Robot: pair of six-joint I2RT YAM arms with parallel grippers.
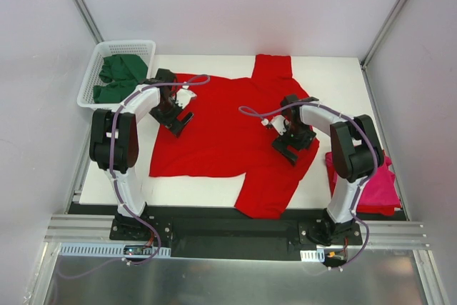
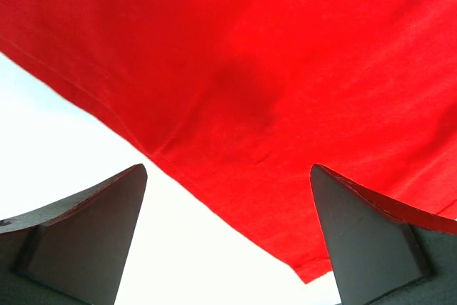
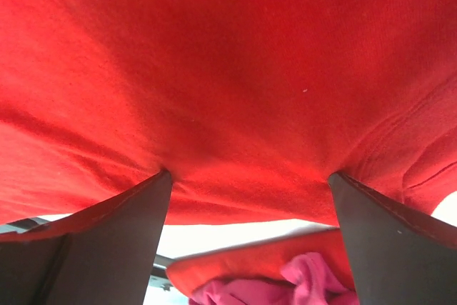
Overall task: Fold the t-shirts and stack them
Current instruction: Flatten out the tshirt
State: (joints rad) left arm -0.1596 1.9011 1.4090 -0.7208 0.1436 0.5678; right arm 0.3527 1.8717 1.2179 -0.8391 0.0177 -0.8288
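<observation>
Pincer pair spread wide, pinching nothing: left pincer (image 1: 176, 121) low over hem of red t-shirt (image 1: 228, 137) toward far left corner of counter (image 1: 335, 80), right pincer (image 1: 289, 146) over its right-edge end. Red t-shirt flat mid-counter. Likely risks: catching one layer only, bunching cloth, snagging magenta t-shirt (image 1: 378, 187) at near right corner.

Table (image 1: 328, 83): white, flat, rectangular top. Lying on it:

1. Red shirt (image 1: 221, 133): spread open across the middle and covering most of the top. One sleeve points to the far edge, the other reaches the near edge.
2. Pink shirt (image 1: 378, 187): folded at the near right corner, at the right edge. It is close beside the red shirt; contact cannot be told.
3. Basket (image 1: 91, 80): white plastic lattice at the far left corner, its outer side past the table's left edge.
</observation>
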